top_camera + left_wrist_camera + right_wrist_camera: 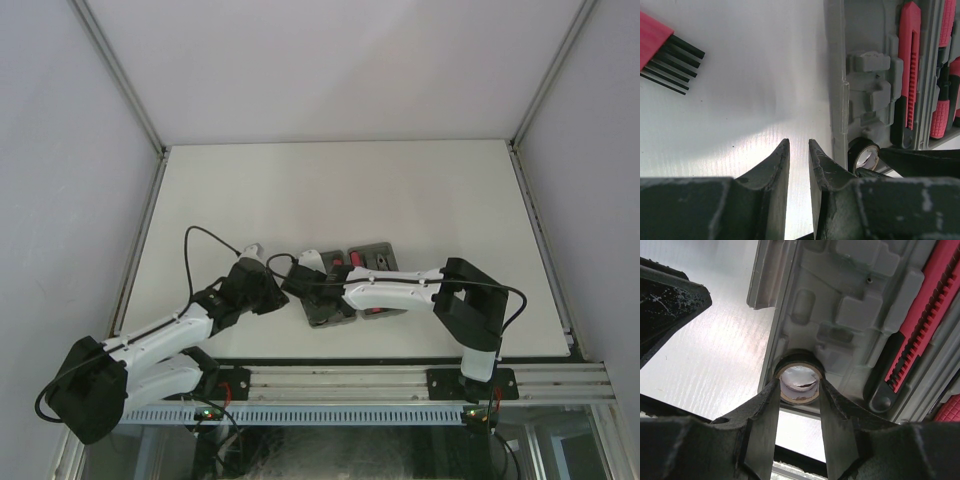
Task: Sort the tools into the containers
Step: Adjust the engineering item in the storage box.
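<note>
- Trays [330, 316]: two grey moulded ones lie side by side, touching, near the front middle of the white tabletop [300, 190].
- Ring [799, 399]: one small dark ring sits at the near corner of the left-hand tray, against the tray's moulded edge.
- Right end effector [799, 384]: one, reaching across the trays. It is part open at the ring, with one finger to each side of it.
- Left end effector [799, 150]: one, low over bare tabletop just left of the trays. Its two fingers stand a narrow gap apart with nothing between them, so it is released.
- Red ridged tool [910, 65]: one, lying lengthwise in a recess of the left-hand tray.
- Red-and-black handles [940, 115]: at least two show in recesses at the right edge of the left wrist view. More may lie beyond the frame.
- Red holder [652, 37]: one, on the tabletop well left of the trays. It carries a row of thin black shafts [680, 62], packed too tightly for a sure count.
</note>
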You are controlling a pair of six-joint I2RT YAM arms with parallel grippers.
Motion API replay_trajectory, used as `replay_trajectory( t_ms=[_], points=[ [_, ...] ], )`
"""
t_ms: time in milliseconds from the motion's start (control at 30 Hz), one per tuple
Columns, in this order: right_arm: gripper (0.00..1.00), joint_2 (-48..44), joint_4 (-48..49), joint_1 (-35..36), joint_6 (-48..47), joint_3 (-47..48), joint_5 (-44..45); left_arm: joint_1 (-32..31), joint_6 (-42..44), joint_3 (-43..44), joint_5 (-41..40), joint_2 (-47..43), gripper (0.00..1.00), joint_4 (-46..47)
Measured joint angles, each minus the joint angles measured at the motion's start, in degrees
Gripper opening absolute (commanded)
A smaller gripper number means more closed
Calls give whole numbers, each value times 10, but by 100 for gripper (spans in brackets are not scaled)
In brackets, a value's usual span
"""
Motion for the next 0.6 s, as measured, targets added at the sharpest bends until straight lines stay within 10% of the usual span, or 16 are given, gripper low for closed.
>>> replay_trajectory(
  t_ms=[600],
  points=[
    [36, 15, -9, 2, 0, 18, -4, 0, 0, 0, 0, 0, 25, 0]
  ],
)
